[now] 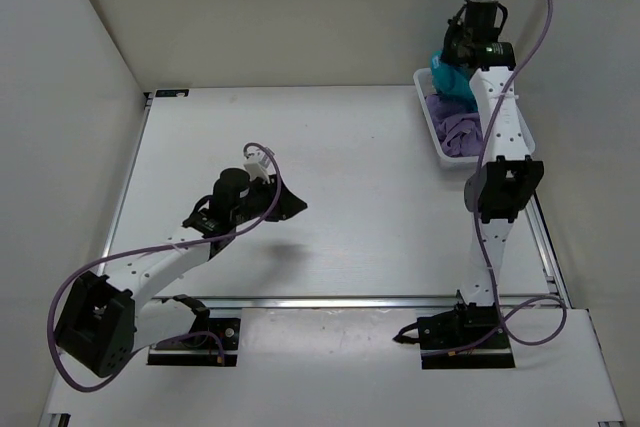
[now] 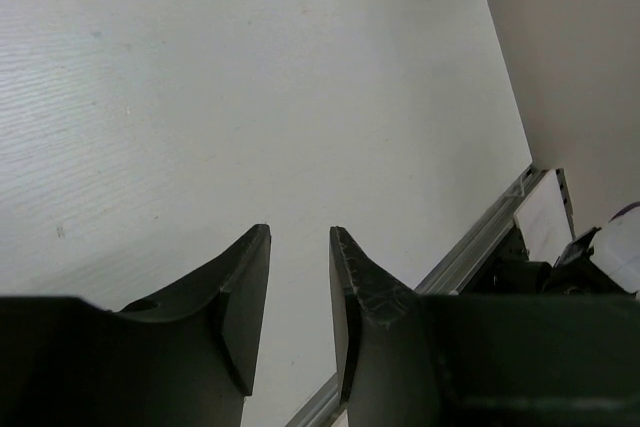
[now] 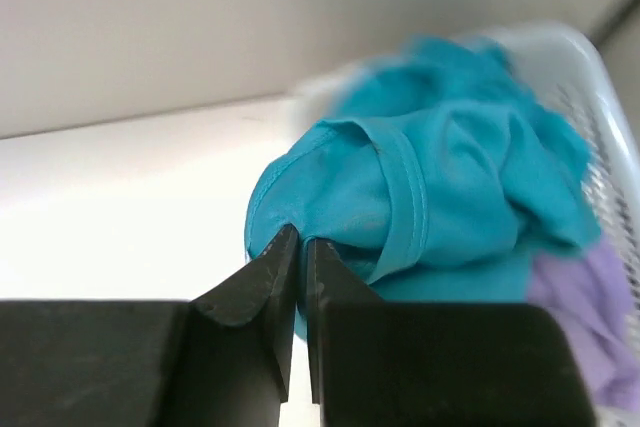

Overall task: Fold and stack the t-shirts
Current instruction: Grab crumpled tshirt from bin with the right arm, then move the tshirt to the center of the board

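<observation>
White table (image 1: 350, 177), white mesh basket (image 1: 428, 119), teal t-shirt (image 3: 450, 167), lavender t-shirt (image 1: 460, 135), black fingers (image 2: 235, 297), pale grey walls (image 1: 300, 7)

The top camera sits high behind both arm bases and looks down on the whole table (image 1: 380, 177) from far away. The left wrist camera sits just behind the left claw (image 2: 300, 234) and looks past its fingers at bare table close in front; a rail (image 2: 480, 247) runs to the claw's right. The right wrist camera sits behind the right claw (image 3: 302, 239), very near the teal t-shirt (image 3: 440, 177) at its tips, over the white basket (image 3: 612, 137). The top view shares this shirt and basket.
</observation>
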Robot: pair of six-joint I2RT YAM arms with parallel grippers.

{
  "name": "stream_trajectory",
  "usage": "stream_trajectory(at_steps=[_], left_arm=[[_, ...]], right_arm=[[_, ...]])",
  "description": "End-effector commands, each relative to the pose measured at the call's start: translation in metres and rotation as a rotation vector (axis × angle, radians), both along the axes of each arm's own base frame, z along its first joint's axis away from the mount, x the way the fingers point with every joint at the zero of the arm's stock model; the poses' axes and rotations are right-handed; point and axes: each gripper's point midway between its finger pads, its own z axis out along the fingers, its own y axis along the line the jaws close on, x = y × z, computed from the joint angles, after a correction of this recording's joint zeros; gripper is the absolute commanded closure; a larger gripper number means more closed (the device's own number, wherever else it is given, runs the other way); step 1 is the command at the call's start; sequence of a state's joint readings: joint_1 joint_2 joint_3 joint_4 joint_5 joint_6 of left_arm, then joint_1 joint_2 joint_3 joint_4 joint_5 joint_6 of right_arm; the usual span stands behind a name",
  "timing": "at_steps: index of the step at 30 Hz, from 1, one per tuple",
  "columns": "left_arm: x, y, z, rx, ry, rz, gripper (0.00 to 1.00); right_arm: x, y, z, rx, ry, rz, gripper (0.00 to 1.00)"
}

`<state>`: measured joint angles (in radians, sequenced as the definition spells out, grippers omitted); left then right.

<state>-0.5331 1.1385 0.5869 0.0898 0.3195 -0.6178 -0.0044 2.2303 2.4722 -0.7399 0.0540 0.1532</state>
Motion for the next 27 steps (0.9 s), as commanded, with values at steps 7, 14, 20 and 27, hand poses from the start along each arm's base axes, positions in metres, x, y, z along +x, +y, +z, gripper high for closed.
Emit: stream_trajectory(at_steps=[7, 14, 20, 27], left_arm=[[0.035, 0.046, 0.026, -0.105, 0.004, 0.167, 0.53], [0.046, 0.086, 0.032, -0.153, 0.017, 0.296, 0.47], [0.047, 0.104, 0.018, -0.107, 0.035, 0.364, 0.46], [0.041, 0.109, -0.008, -0.048, 0.081, 0.407, 0.45]], right_arm=[[-0.161, 0.182, 0.271, 0.012, -0.641, 0.423, 1.00], [-0.178, 0.209, 0.214, 0.140, -0.527, 0.548, 1.00], [-0.160, 0.195, 0.055, 0.312, -0.338, 0.574, 1.00], [-0.128, 0.145, -0.066, 0.471, -0.078, 0.455, 0.83]])
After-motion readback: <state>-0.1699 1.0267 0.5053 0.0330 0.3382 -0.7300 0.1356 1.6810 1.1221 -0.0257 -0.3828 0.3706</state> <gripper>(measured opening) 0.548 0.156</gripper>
